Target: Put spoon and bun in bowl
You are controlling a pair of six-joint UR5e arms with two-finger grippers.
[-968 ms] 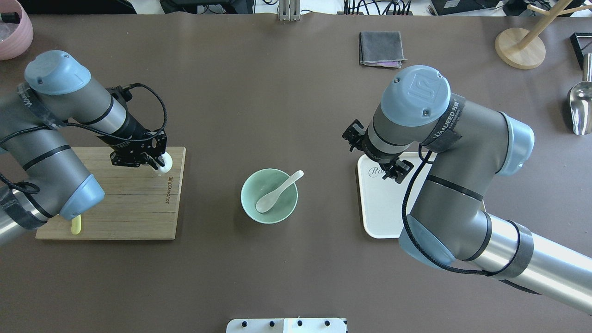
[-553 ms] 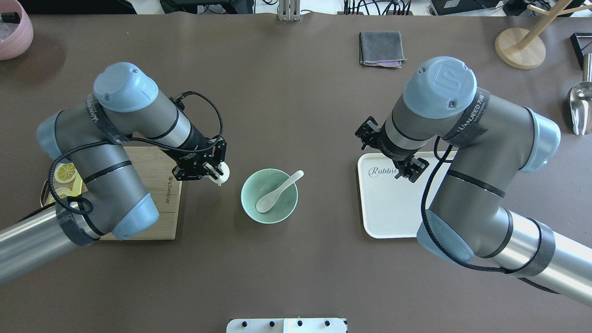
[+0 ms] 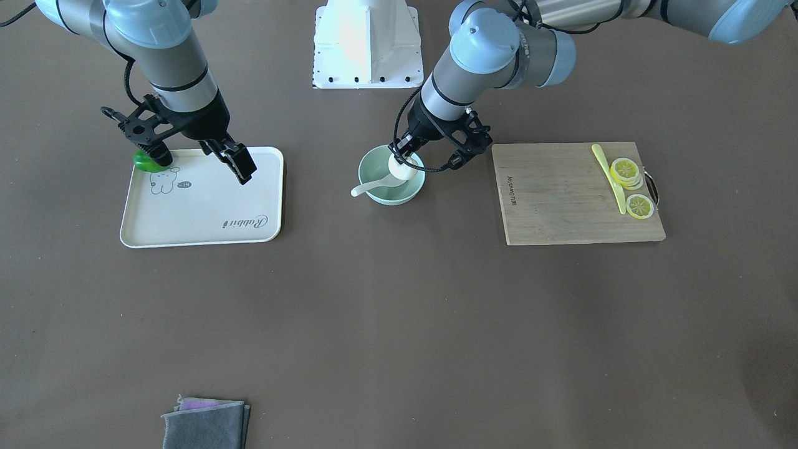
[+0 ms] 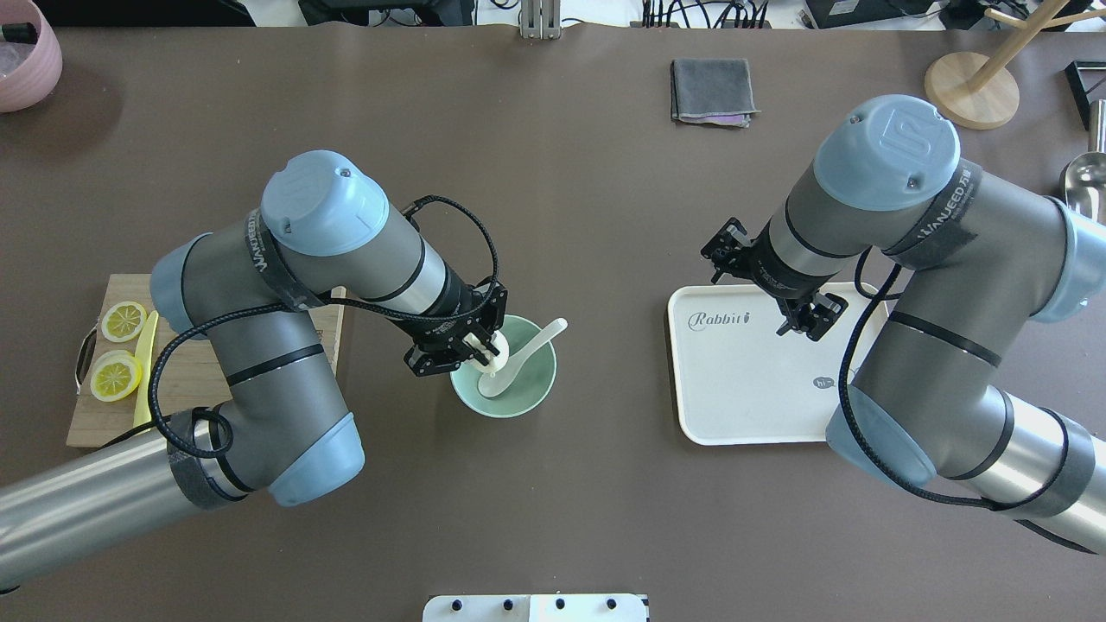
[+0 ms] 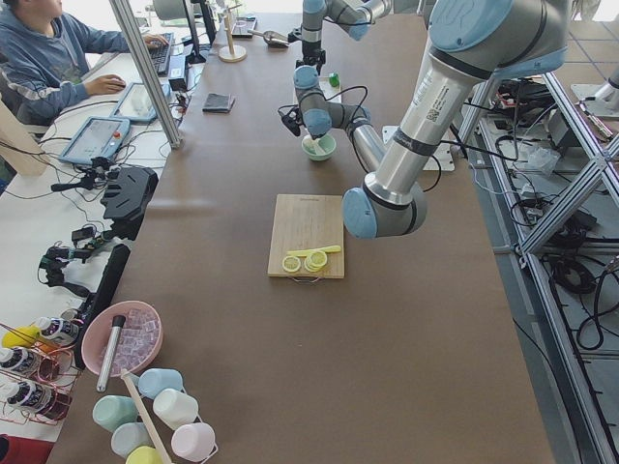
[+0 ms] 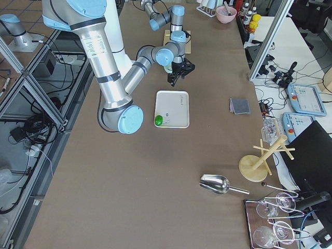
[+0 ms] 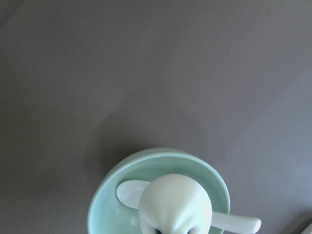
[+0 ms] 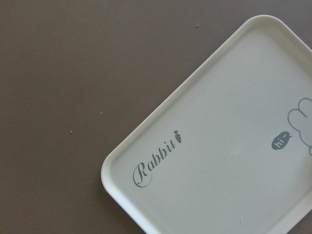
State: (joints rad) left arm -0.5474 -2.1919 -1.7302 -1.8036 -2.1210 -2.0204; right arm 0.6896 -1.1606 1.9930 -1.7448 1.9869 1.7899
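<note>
The pale mint-green bowl [image 4: 518,406] stands at the table's middle, also in the front view [image 3: 391,198] and the left wrist view [image 7: 102,204]. The white spoon [image 4: 529,348] lies in it, handle over the rim [image 3: 368,186], scoop showing in the left wrist view [image 7: 129,192]. My left gripper [image 4: 480,347] is shut on the white pleated bun [image 3: 399,166] and holds it low over the bowl's inside [image 7: 175,204]; I cannot tell whether it touches. My right gripper [image 4: 765,287] is open and empty above the white tray's back left corner.
The white tray [image 4: 743,406] lies to the right, with a green object [image 3: 146,162] at its corner. A wooden board [image 4: 199,380] with lemon slices [image 4: 123,320] and a yellow knife [image 3: 610,178] lies to the left. A grey cloth [image 4: 712,90], a wooden stand [image 4: 972,89] and a metal scoop [image 4: 1082,199] are at the back.
My left gripper has carried the bun rightward from the wooden board to over the bowl. My right arm has drawn back to the right over the tray.
</note>
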